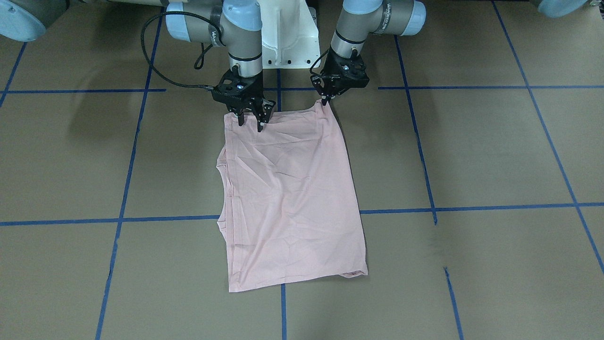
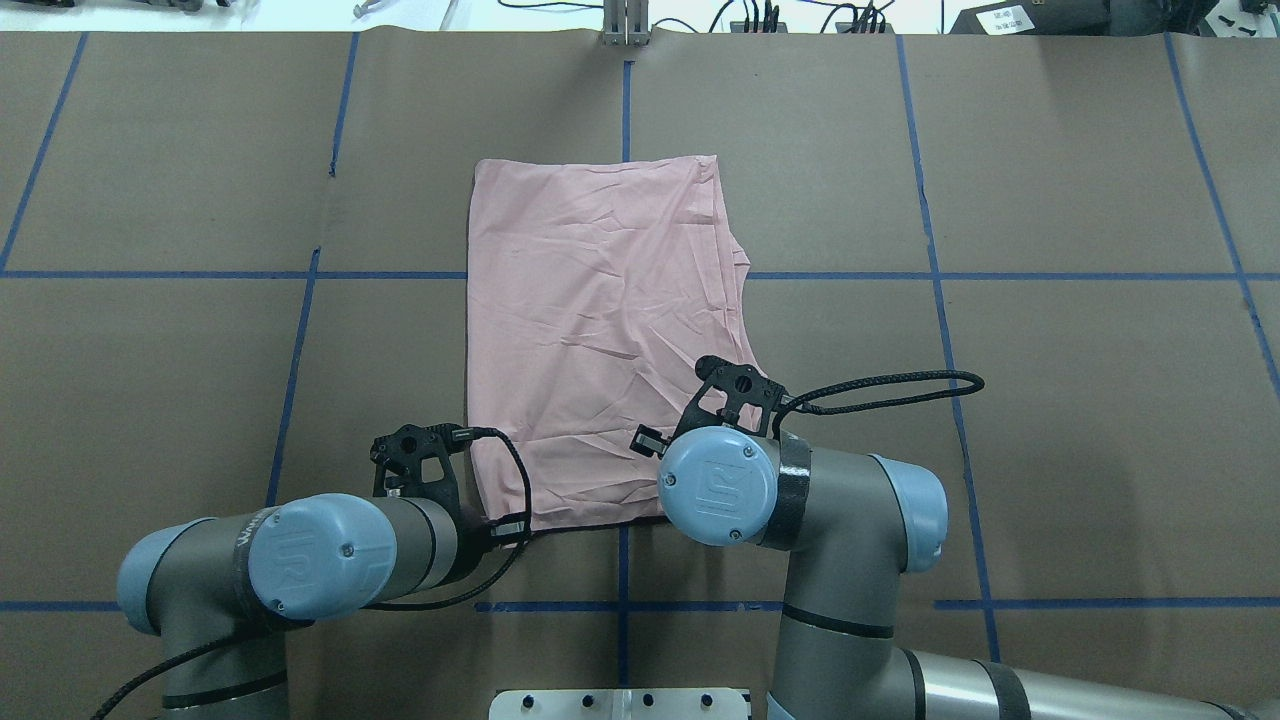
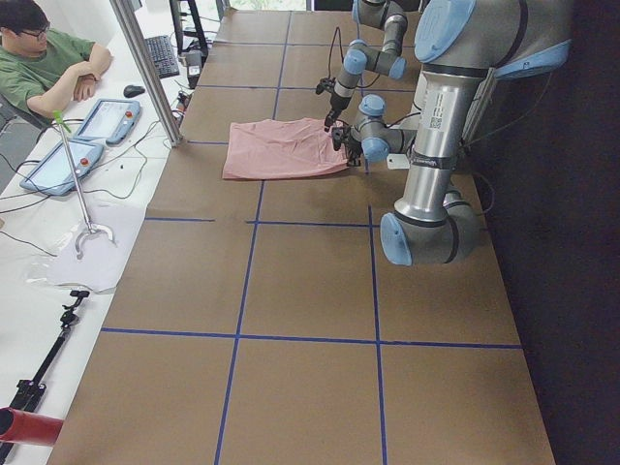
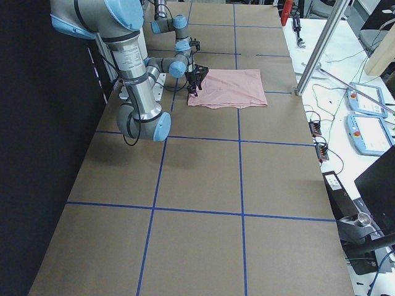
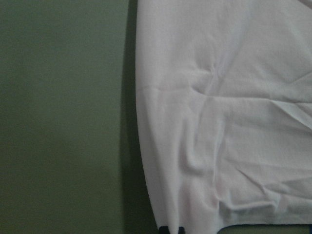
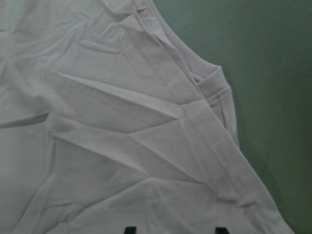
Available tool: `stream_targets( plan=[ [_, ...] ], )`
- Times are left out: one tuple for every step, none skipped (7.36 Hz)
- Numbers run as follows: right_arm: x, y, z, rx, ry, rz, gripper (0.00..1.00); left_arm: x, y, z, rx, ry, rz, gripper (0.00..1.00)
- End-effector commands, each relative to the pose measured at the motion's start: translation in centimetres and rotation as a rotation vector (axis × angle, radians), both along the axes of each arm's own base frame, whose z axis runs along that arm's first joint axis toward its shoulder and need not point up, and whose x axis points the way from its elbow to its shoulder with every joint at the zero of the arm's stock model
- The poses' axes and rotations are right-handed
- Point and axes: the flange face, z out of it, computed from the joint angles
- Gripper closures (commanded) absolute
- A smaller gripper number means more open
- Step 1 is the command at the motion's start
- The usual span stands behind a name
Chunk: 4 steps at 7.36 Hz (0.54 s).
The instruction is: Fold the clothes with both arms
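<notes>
The brown tabletop (image 1: 472, 151) carries a grid of blue tape lines (image 1: 472, 87). The left arm (image 2: 300, 555) and the right arm (image 2: 840, 500) stand on either side of the white pedestal (image 1: 285, 33). Both arms are cut off by the edges of the front view and of the overhead view.

The pale pink T-shirt (image 1: 292, 198) lies flat and folded on the tabletop, directly in front of the pedestal. Its short edge is turned toward the pedestal. Only plain, wrinkled cloth shows on it.

Both tools are at the shirt edge nearest the pedestal. The left tool (image 1: 324, 100) has its fingers pressed together, and it pinches one corner of the T-shirt, which rises a little to a point. The right tool (image 1: 250, 125) is at the other corner with its fingers spread apart, their tips just over the cloth.

In the overhead view the wrists hide the fingers. In each wrist view only the black fingertips show, at the bottom edge.
</notes>
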Motion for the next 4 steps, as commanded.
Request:
stream_targets(
  plan=[
    [-0.09,0.17,0.99,-0.017,0.038,0.004,0.36,0.01,0.01,0.01,0.0,-0.001,0.002,1.0],
    [-0.16,0.26,1.16,-0.017,0.041,0.003,0.36,0.05,0.01,-0.17,0.002,0.002,0.002,1.0],
    [-0.34,0.71,1.56,-0.018,0.048,-0.004,0.36,0.15,-0.02,-0.13,0.002,0.001,0.002,1.0],
    [-0.62,0.85,1.88,-0.021,0.055,-0.006,0.37,0.15,-0.02,-0.13,0.002,0.001,0.002,1.0]
  ],
)
